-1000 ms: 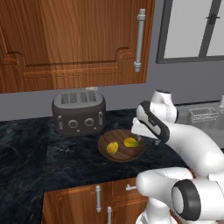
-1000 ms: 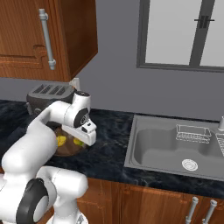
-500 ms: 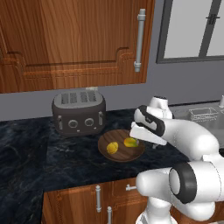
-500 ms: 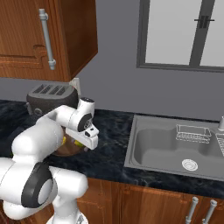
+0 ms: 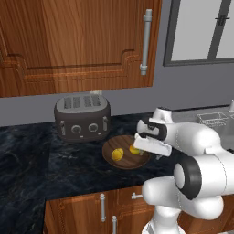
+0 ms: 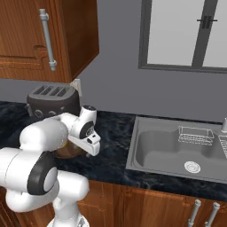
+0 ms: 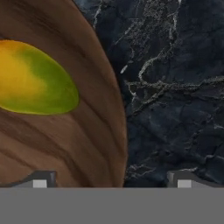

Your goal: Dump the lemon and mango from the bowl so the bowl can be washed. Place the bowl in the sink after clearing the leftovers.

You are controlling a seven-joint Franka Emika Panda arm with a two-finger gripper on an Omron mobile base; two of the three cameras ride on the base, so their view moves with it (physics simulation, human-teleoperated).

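Wooden bowl (image 5: 124, 156) on the dark marble counter (image 5: 50, 164) in front of the toaster (image 5: 82, 117), lemon (image 5: 117, 154) and mango (image 7: 33, 78) inside, gripper (image 7: 111, 178) jaws wide, straddling the bowl's rim, sink (image 6: 170, 153) well to the right

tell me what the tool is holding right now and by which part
Nothing is held. The tool is open, its tips straddling the bowl's rim, with the mango lying inside.
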